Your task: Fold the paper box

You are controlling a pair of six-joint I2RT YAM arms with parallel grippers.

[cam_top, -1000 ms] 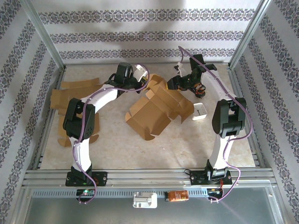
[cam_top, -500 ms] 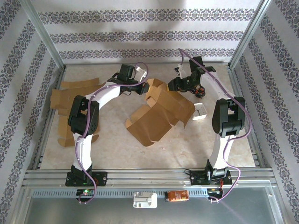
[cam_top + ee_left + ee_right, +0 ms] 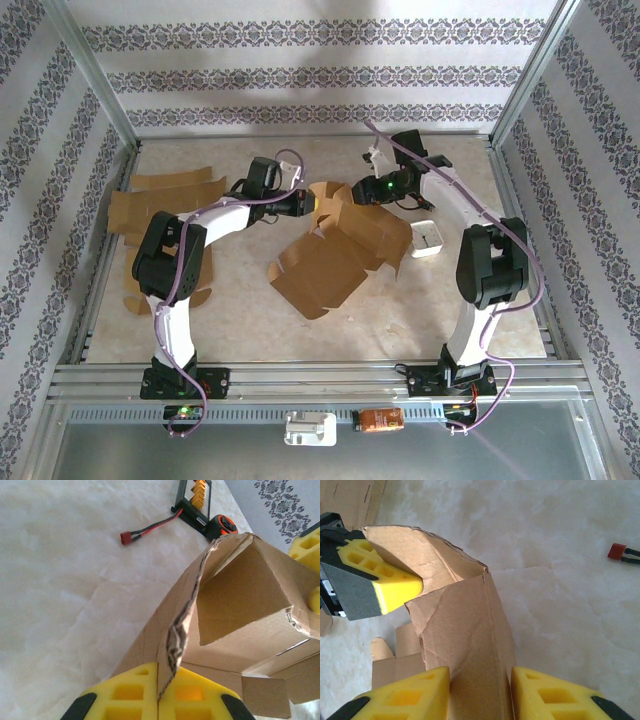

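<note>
Top external: paper box [image 3: 345,245] half-formed, lying approx. centre of table [image 3: 420,310], far flaps raised btwn the two arms. Left wrist: left claw [image 3: 158,692] pinched tight on a ragged flap edge. Right wrist: right claw [image 3: 480,685] part open around a creased wall panel. Claws near each other.

Top view high above near edge, overlooking table [image 3: 240,310]; wrist views close, share paper box [image 3: 465,625].
</note>
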